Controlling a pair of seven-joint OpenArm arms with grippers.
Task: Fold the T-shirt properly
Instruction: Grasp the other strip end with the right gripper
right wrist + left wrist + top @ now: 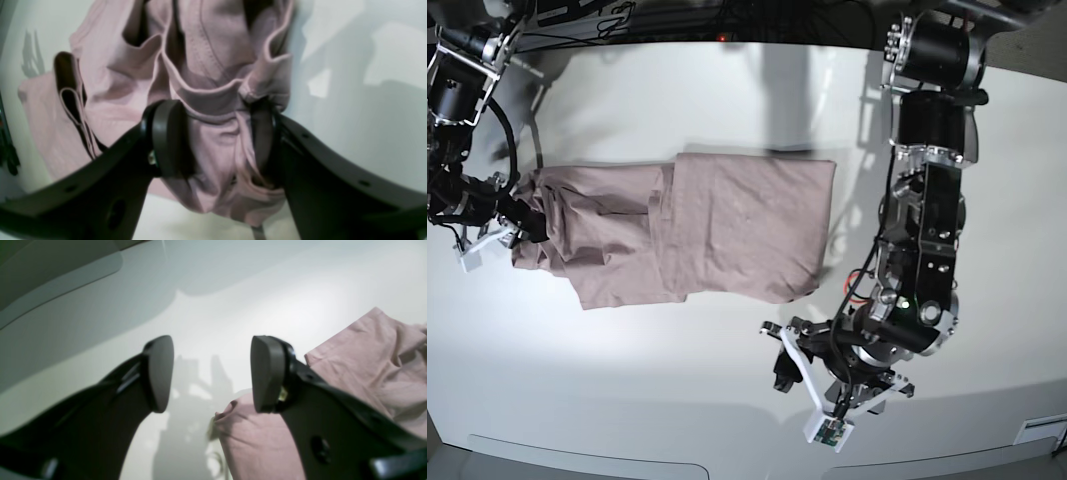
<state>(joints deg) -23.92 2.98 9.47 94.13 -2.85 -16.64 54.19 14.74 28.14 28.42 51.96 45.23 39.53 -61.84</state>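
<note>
The dusty-pink T-shirt lies partly folded across the middle of the white table, its left end bunched. My right gripper is at that bunched left end. In the right wrist view its open fingers straddle a wad of T-shirt hem and folds, with the gripper wide. My left gripper hovers over bare table in front of the shirt's right end. In the left wrist view that gripper is open and empty, the T-shirt lying to its right.
Dark cables run along the table's back edge. The left arm stretches down the right side of the table. The table's rounded front edge is near the bottom of the base view.
</note>
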